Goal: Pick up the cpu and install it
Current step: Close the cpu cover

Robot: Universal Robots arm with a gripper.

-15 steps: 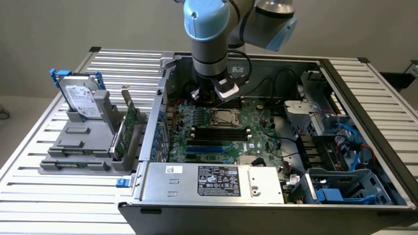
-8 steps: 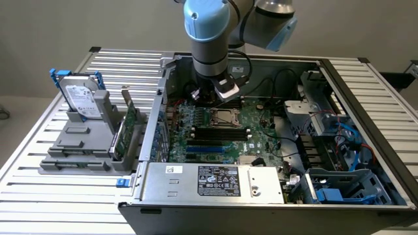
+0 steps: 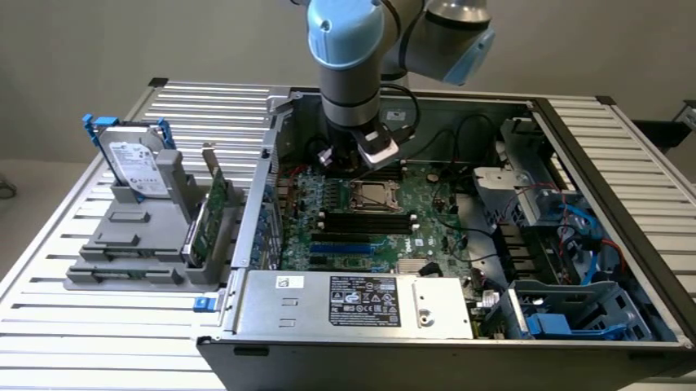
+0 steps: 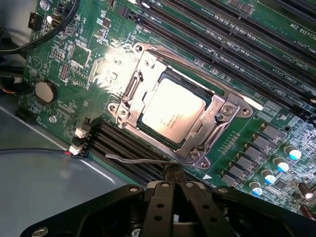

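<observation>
Since the chip (image 4: 173,111) already lies in its socket (image 4: 219,113), at six o'clock from your clenched, empty gripper (image 4: 173,174) in the exterior view, you'd best work the lever (image 4: 138,159) beside that gripper slowly, keeping off the chip.

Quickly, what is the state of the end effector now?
End effector: closed, holding nothing; the flat square silver-beige cpu lies in its metal-framed socket.

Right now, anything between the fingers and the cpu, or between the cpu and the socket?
Nothing between cpu and socket: it lies inside the socket frame. Between the shut fingers and the cpu run the frame's near edge and a thin lever.
</observation>
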